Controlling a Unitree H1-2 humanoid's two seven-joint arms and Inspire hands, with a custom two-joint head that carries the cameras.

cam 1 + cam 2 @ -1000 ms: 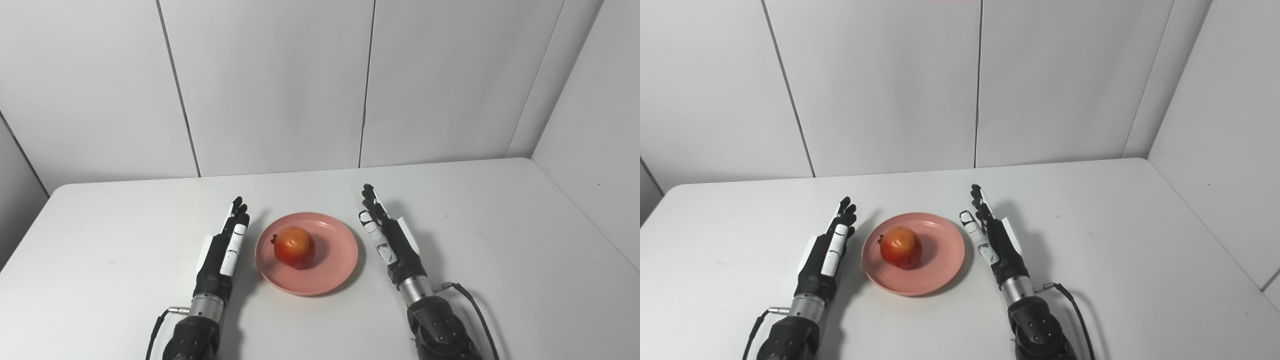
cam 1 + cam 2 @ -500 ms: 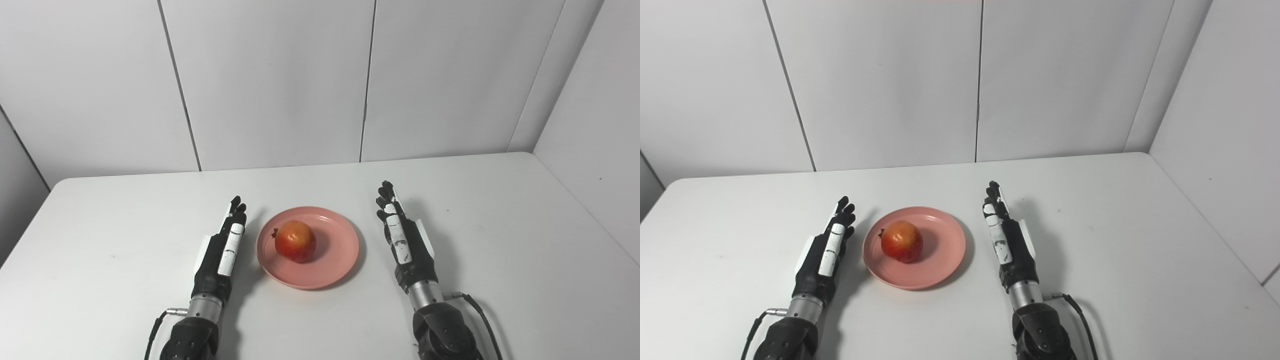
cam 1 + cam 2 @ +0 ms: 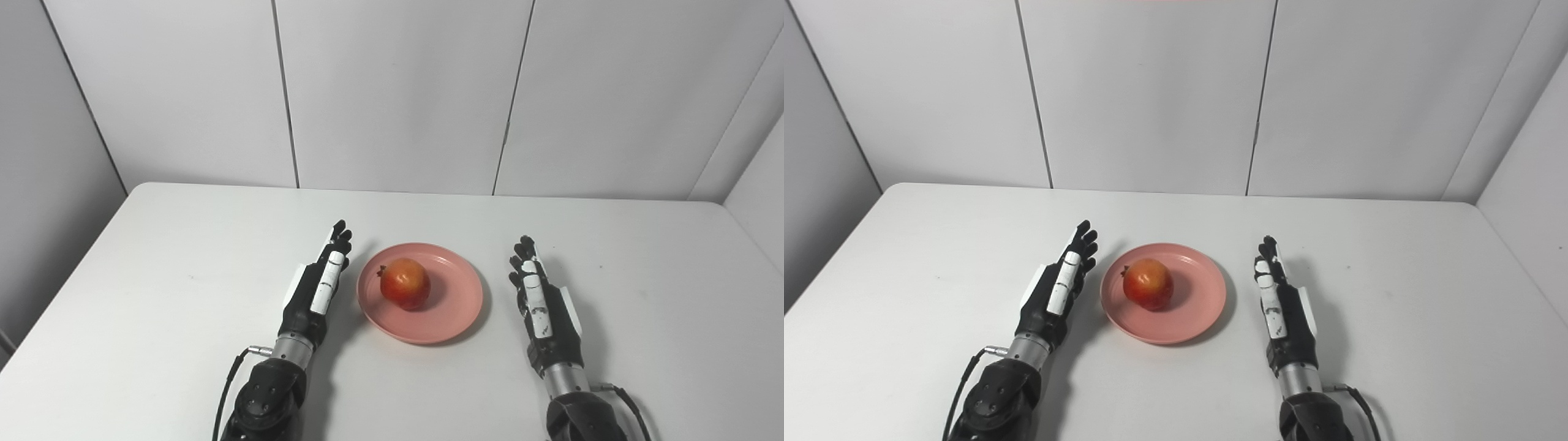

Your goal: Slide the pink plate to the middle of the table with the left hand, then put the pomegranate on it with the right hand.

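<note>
Both hands, left hand (image 3: pixel 318 288) and right hand (image 3: pixel 542 306), flank the pink plate (image 3: pixel 456 309) bearing the pomegranate (image 3: pixel 404 291), fingers straight, empty.

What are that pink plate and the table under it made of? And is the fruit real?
The pink plate looks like plastic: one even colour, a smooth matt surface, a thin raised rim. The table seems to be a white laminate or plastic top, smooth, with rounded corners and soft shadows. The pomegranate has glossy red-to-yellow skin and a small crown; the pictures cannot show whether it is real or a replica.
</note>
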